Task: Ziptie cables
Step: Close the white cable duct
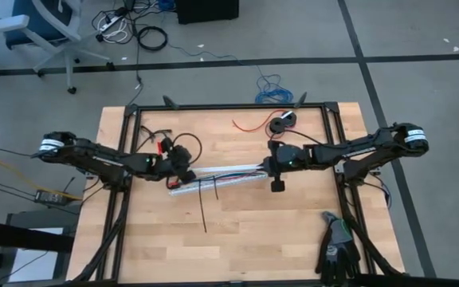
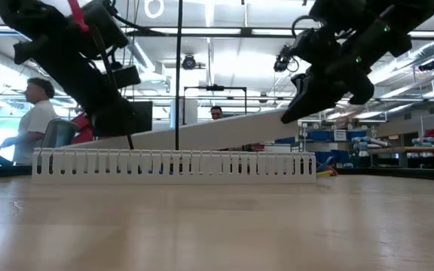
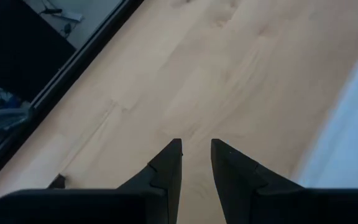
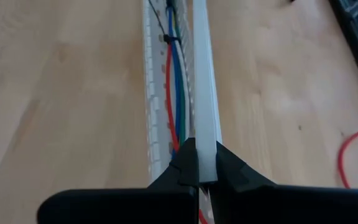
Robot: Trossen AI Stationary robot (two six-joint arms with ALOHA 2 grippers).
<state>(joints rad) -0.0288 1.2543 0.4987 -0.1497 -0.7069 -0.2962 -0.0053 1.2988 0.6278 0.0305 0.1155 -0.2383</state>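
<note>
Cables (image 4: 176, 93): red, blue and green strands visible, laid lengthwise inside the white slotted duct (image 4: 151, 93) at mid-table (image 1: 253, 231), between the two arms.

Duct contents: the cable run only, as far as can be seen; a small dark band across the strands near the far end, a tie already fitted.

Duct lid (image 4: 204, 93): a long white strip, not seated. In the low view, raised at one end and slanting down toward the other end of the duct.

Right gripper (image 4: 199, 163): at the raised end of the lid, fingers pinched narrowly on the strip.

Left gripper (image 3: 196, 149): at the opposite end of the duct, above bare wood just beside it, fingers a narrow gap apart, holding nothing.

Loose items: single red wire (image 1: 249, 125) behind the duct, well apart from it; dark glove (image 1: 337, 247) near the front right corner.

Progress, by judgement: late. Cables gathered and routed in the duct, channel opened for access; ties already fitted round the cables, their long tails sticking out, lid not yet closed.
</note>
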